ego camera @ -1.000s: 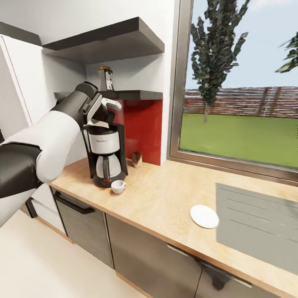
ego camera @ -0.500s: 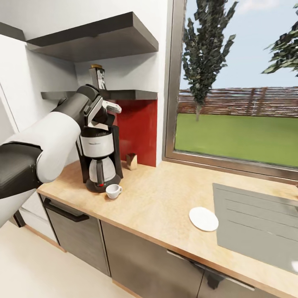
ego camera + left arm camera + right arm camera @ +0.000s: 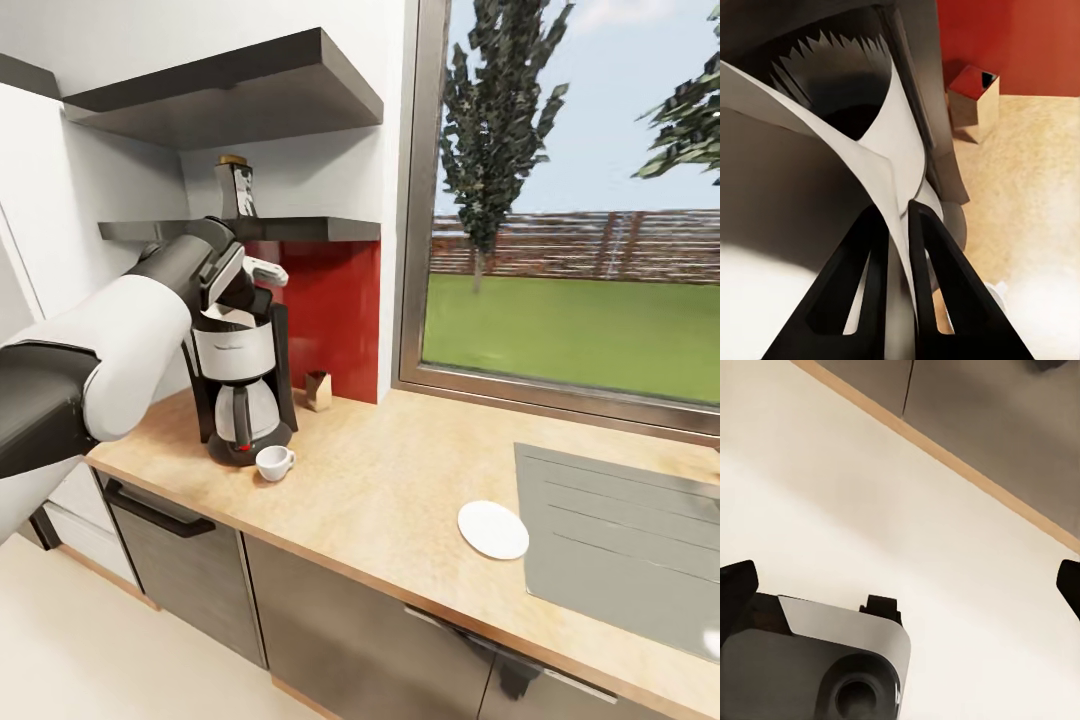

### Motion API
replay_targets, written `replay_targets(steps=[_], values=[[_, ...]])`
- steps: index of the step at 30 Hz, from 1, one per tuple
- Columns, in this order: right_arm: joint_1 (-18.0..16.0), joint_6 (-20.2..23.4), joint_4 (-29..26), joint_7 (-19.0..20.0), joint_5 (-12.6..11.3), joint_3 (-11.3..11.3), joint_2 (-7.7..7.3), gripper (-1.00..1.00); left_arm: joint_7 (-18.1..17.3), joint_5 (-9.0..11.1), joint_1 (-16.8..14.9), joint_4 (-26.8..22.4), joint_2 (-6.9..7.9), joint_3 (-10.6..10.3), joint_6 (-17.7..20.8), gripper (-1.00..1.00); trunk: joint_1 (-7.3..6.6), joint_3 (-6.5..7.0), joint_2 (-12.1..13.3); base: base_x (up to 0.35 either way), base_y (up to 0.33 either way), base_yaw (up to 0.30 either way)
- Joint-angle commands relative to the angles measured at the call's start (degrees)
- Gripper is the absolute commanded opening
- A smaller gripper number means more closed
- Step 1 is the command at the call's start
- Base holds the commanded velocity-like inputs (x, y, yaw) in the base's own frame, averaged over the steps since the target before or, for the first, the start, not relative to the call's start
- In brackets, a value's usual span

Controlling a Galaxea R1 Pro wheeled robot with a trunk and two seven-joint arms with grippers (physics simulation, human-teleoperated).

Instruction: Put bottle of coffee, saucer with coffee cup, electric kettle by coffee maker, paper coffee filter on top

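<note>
paper coffee filter point(image 3: 881, 161) over coffee maker point(image 3: 243, 385)

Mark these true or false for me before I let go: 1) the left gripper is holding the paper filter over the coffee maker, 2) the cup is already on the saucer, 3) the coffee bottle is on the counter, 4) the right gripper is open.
1) True. The left gripper is shut on the paper coffee filter, right above the open top of the coffee maker.
2) False. The coffee cup stands on the kitchen countertop at the coffee maker's base; the saucer lies bare, well apart, near the sink.
3) False. The bottle of coffee is up on the kitchen shelf.
4) True. The right gripper has its fingers wide apart, over the floor.
</note>
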Motion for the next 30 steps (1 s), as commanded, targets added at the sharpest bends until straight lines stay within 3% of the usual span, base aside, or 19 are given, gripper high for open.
replay_targets(steps=[1,30], values=[[-0.04,-0.16,0.03,-0.02,0.09,0.21,-0.02,1.0,-0.57,-0.71,-0.04,-0.08,0.04,-0.22,0.13,-1.0,0.0,-0.08,-0.05,0.0,0.0,0.0],[-0.04,-0.16,0.03,-0.02,0.12,0.21,-0.02,1.0,-0.56,-0.8,-0.04,-0.51,0.09,-0.31,0.05,-1.0,0.0,-0.08,-0.05,0.019,0.028,0.0]])
